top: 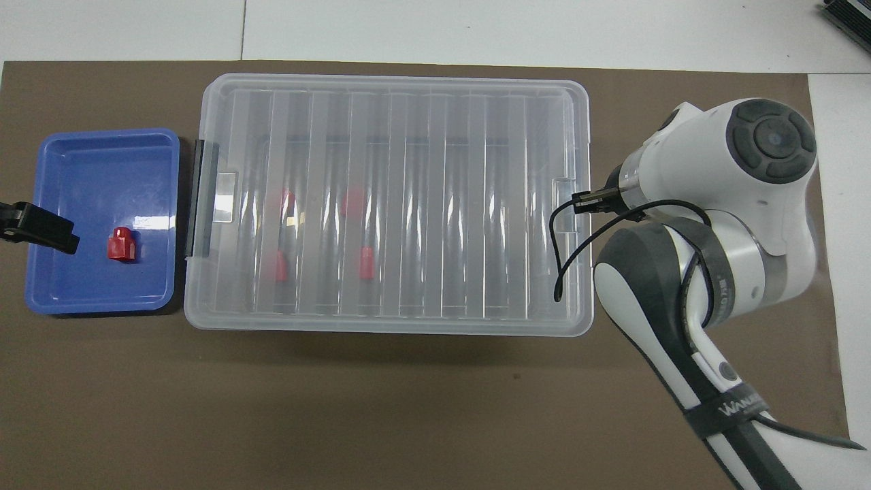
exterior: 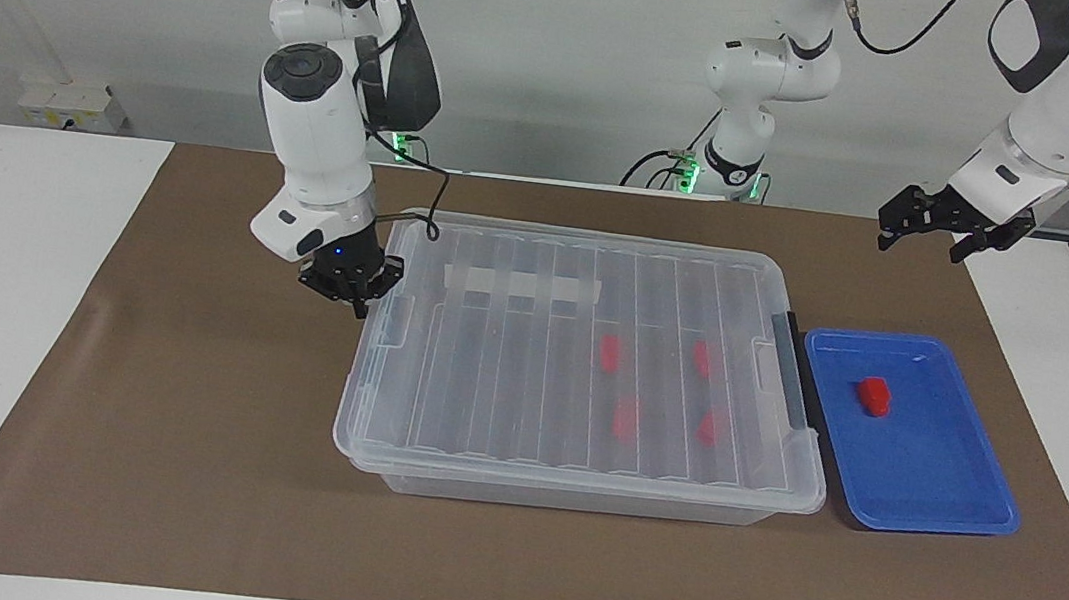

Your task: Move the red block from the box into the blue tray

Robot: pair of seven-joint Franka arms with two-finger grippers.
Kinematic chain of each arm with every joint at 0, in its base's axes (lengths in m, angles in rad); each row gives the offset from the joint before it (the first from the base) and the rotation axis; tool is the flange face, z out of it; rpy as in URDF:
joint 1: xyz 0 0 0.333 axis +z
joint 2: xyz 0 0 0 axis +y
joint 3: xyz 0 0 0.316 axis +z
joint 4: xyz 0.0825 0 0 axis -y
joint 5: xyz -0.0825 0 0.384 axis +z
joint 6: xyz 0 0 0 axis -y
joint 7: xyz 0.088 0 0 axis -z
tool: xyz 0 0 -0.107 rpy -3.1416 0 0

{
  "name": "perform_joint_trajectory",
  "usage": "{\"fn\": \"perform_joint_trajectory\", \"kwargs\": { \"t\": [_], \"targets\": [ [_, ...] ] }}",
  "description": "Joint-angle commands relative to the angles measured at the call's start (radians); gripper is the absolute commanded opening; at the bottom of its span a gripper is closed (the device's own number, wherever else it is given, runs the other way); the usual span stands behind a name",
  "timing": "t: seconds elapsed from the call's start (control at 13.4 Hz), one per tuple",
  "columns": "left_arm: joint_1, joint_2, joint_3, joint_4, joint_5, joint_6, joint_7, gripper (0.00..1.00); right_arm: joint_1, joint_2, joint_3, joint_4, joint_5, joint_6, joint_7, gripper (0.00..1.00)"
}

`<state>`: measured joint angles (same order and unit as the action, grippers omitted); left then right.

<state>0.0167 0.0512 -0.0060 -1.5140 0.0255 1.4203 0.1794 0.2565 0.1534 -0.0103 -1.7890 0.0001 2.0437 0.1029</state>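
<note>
Lower centre of the facing view, clear box [exterior: 587, 366] lidded over four red blocks, red block [exterior: 874, 395] in blue tray [exterior: 936, 487] at right, my right jaws [exterior: 347, 281] pinched shut on the lid's left edge, my left jaws [exterior: 945, 226] spread wide, empty, upper right above the surface [exterior: 174, 460].

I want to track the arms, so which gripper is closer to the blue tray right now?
Left. The left gripper hangs raised near the blue tray, open. The right gripper is shut at the box lid's end farthest from the tray.
</note>
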Motion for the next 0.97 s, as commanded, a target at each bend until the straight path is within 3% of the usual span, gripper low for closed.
{"fn": "perform_joint_trajectory", "kwargs": {
  "t": [0.0, 0.3, 0.52, 0.6, 0.67, 0.82, 0.89],
  "targets": [
    [-0.003, -0.013, 0.011, -0.008, 0.007, -0.021, 0.005, 1.0, -0.013, -0.018, 0.003, 0.0, 0.023, -0.017, 0.011, 0.0],
    [-0.001, -0.024, 0.011, -0.022, 0.007, -0.024, 0.002, 1.0, -0.091, -0.051, 0.001, -0.003, 0.023, -0.042, 0.011, 0.0],
    [-0.001, -0.024, 0.011, -0.022, 0.007, -0.024, 0.002, 1.0, -0.161, -0.101, 0.001, -0.007, 0.023, -0.126, 0.012, 0.03],
    [-0.001, -0.025, 0.011, -0.022, 0.007, -0.024, 0.002, 1.0, -0.193, -0.116, 0.001, -0.007, 0.023, -0.16, 0.009, 0.44],
    [-0.001, -0.025, 0.011, -0.022, 0.007, -0.024, 0.002, 1.0, -0.215, -0.133, 0.001, -0.009, 0.023, -0.175, 0.011, 0.72],
    [-0.001, -0.025, 0.011, -0.022, 0.007, -0.024, 0.002, 1.0, -0.233, -0.167, 0.0, -0.007, 0.023, -0.227, 0.015, 0.94],
    [-0.001, -0.025, 0.011, -0.022, 0.007, -0.024, 0.002, 1.0, -0.246, -0.184, 0.0, -0.006, 0.023, -0.243, 0.011, 0.96]
  ]
}}
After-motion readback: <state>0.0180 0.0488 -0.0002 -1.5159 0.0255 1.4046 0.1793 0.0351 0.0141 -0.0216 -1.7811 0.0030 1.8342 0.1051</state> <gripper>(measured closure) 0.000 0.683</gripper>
